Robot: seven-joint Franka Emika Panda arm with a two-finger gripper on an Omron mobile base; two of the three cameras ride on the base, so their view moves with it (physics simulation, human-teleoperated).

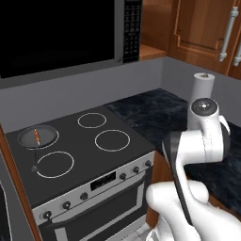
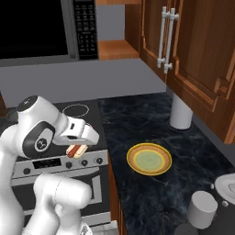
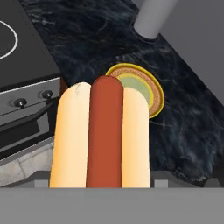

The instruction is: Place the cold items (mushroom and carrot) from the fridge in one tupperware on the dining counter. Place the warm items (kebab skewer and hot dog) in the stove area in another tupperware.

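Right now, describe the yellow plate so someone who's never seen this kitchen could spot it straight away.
Find the stove; the black stone counter runs along its right side. The yellow plate lies flat there, in front of the white paper towel roll. It is the counter's only round, brightly coloured thing, with an orange-brown rim and pale green centre.

hot dog (image 3: 104,135) | red-orange sausage in pale tan bun | gripped lengthwise in tool (image 2: 78,148), off any surface | hung over stove's front edge, beside black worktop (image 2: 137,124) | kebab skewer (image 1: 37,136) lay in pan on rear-left burner
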